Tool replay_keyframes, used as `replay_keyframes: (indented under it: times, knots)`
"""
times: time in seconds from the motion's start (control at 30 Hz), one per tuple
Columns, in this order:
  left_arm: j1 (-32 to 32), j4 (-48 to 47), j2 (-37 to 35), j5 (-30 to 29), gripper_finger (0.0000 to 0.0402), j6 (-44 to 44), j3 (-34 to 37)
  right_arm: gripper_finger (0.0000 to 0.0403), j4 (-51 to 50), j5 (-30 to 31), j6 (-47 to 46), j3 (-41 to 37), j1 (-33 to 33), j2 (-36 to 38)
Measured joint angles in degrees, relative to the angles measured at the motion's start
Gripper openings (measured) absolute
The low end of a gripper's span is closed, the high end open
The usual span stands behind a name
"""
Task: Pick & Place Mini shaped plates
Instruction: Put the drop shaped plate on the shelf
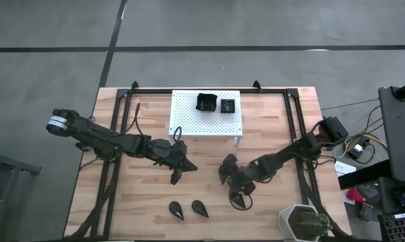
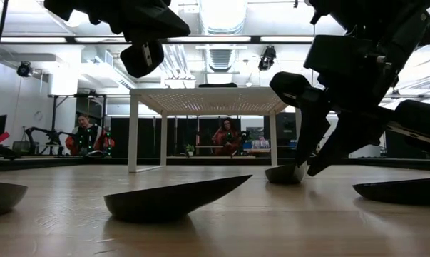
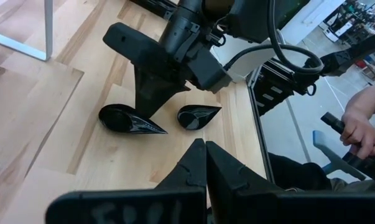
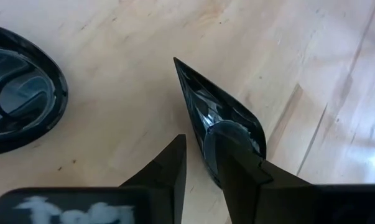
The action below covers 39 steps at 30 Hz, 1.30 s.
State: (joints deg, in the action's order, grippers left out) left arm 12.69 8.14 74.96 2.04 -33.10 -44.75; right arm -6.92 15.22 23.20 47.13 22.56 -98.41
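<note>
The right gripper [image 1: 238,195] is down at the table, lower centre of the high view, its fingers [image 4: 237,163] narrowed onto the rim of a teardrop plate [image 4: 221,124]: one finger sits inside the dish and the other outside, the plate resting on the wood. A second teardrop [image 4: 19,99] lies just beside it, at the left edge of the right wrist view.

The left gripper [image 1: 177,176] hovers just left of centre, its fingers [image 3: 203,168] pressed together with nothing between them.

Two more teardrop plates [image 1: 177,212] [image 1: 201,208] lie side by side near the bottom edge of the high view.

Up on the white perforated stand [image 1: 189,114], two square raised-rim plates [image 1: 206,103] [image 1: 228,105] sit next to each other.

A grey-green pot [image 1: 301,222] stands at lower right.

A person's hand [image 3: 361,127] shows at the right edge of the left wrist view.
</note>
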Motion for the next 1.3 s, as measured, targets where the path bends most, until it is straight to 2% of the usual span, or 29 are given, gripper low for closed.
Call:
replay_keyframes:
  times: [0.43,0.97,1.13,1.3]
  knots:
    - [0.0,0.1,0.0,0.0,0.0,0.0,0.0,0.0045,0.1,-0.1,0.0,-0.5,-0.6,0.0]
    - [0.2,0.9,0.0,0.0,0.0,0.3,0.0,0.0038,0.6,0.1,1.0,-0.4,-0.6,-1.9]
    - [0.2,0.9,0.0,0.0,0.0,1.8,0.0,0.0014,0.8,0.2,0.8,0.2,-0.6,-1.9]
    - [0.2,0.8,0.0,0.0,0.0,2.4,0.0,0.0009,0.9,0.2,0.8,0.2,-0.6,-1.8]
